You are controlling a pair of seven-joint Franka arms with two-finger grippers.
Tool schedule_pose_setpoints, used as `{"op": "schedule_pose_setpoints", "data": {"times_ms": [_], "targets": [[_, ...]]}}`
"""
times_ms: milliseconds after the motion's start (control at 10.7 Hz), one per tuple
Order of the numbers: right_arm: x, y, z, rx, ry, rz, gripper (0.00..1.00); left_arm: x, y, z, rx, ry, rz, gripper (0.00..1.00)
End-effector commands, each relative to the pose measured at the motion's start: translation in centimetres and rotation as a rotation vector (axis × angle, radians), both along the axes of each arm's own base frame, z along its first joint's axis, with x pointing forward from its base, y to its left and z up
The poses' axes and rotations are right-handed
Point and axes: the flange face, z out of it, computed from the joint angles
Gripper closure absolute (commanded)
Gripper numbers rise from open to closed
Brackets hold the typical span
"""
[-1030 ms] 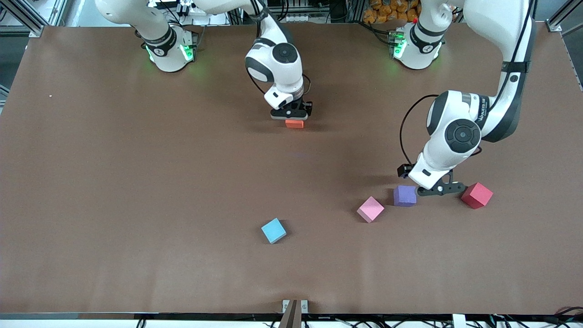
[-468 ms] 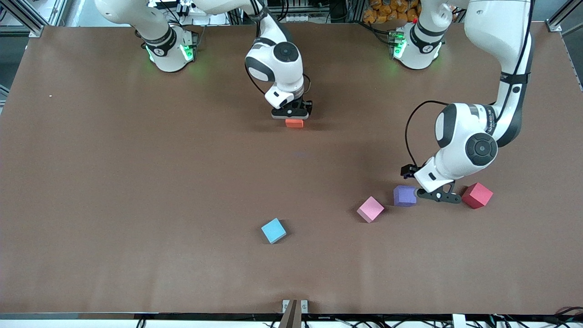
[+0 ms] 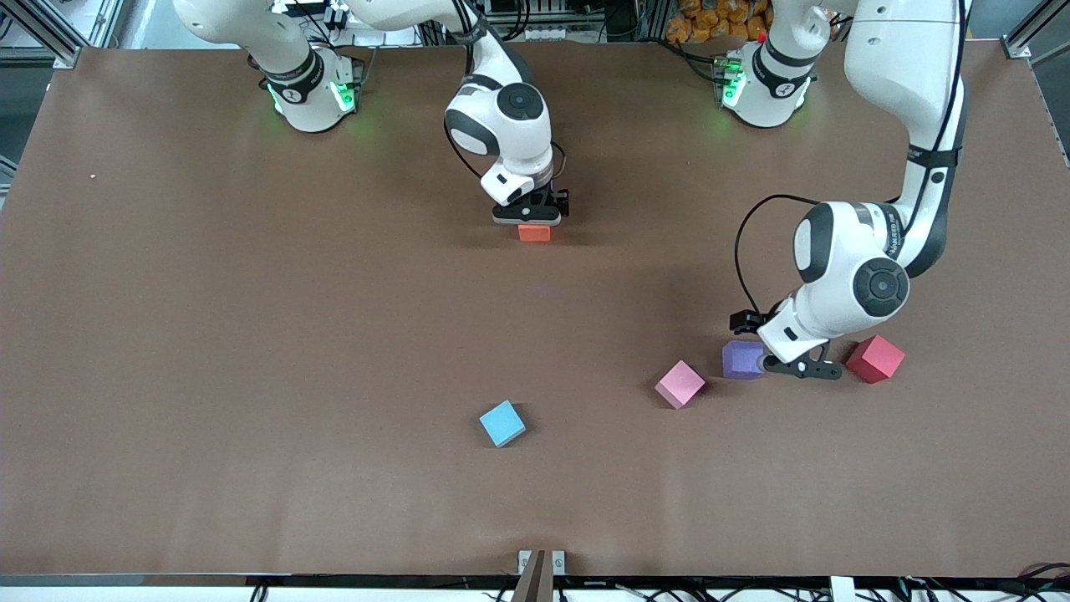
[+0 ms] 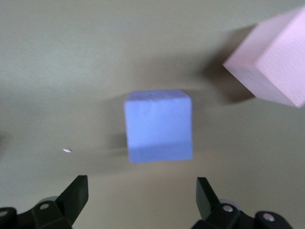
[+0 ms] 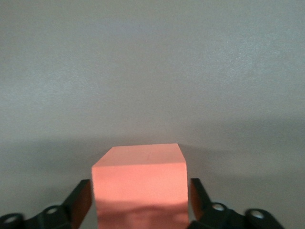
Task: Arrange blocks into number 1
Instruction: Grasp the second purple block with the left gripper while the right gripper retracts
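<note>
An orange block (image 3: 534, 233) (image 5: 138, 181) rests on the table in the middle, toward the robots' bases. My right gripper (image 3: 527, 219) (image 5: 140, 205) is low over it and open, one finger close by each side of the block. A purple block (image 3: 742, 359) (image 4: 158, 125) sits toward the left arm's end, with a pink block (image 3: 680, 384) (image 4: 274, 57) beside it and a red block (image 3: 875, 359) at its other flank. My left gripper (image 3: 798, 366) (image 4: 143, 200) hangs low between the purple and red blocks, open and empty, facing the purple one.
A light blue block (image 3: 501, 423) lies alone, nearer to the front camera than the orange block. The brown table (image 3: 251, 334) spreads wide around the blocks. The arms' bases (image 3: 309, 92) stand along the table's edge farthest from the camera.
The right gripper's fingers parted from the orange block's sides. The left gripper shifted closer to the purple block.
</note>
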Motion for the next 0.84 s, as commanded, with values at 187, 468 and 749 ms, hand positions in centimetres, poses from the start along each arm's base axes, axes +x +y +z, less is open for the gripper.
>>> {"op": "schedule_pose_setpoints", "data": {"times_ms": [187,468,749], "targets": [[3.3,-7.3,8.7,0.056,-0.040,-0.113,0.00,2.1,-1.6,-0.8,0.017,-0.013,0.154,0.00],[10.5,-15.6,14.9,0.054,-0.079,-0.261,0.00,2.3,-2.4,-1.2,0.028,-0.016,0.172,0.00],[19.7,-25.9,20.3,0.009,-0.127,-0.206,0.00,2.9,-2.5,-1.9,0.033,-0.034,0.165,0.00]]}}
